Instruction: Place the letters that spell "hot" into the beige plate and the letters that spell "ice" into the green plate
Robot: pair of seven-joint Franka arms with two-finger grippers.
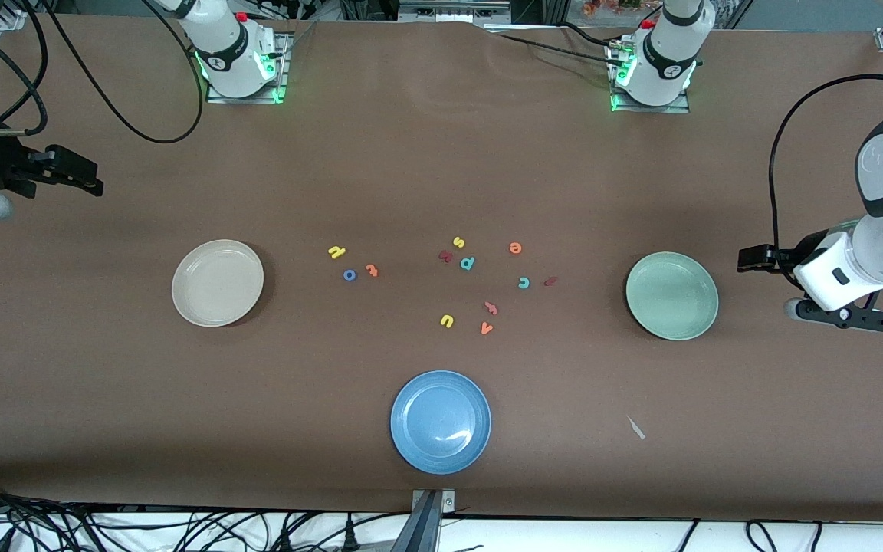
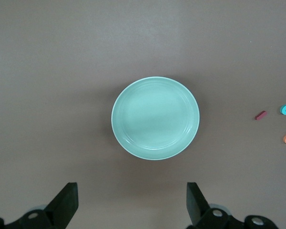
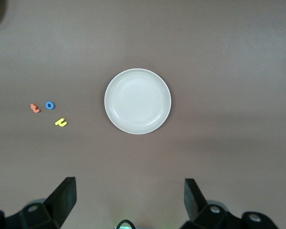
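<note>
Findings at the start of sorting: no letter has been moved into a plate yet.

The letters for "hot" lie loose on the table in a tight cluster: the yellow h, the blue o and the orange t, between the beige plate and the table's middle. The beige plate is empty and sits toward the right arm's end of the table, so this group is the right arm's natural work.

The letters for "ice" are spread a little wider: the orange e, the teal c and the dark red i, the last two just beside each other. They lie near the green plate, which is also empty, toward the left arm's end of the table.

Distractors lie between the two groups: a yellow s, a teal p, a dark red k-like letter, a yellow u, an orange v and a reddish letter I cannot read. A blue plate sits near the table's front edge, not needed by the task.

The right gripper hangs over the table's edge at its own end, fingers apart, empty. The left gripper hangs beside the green plate at its own end, fingers apart, empty. Both arms wait.

Judgement: the letters are tiny and flat, so each pick will call for a precise, low pinch.
</note>
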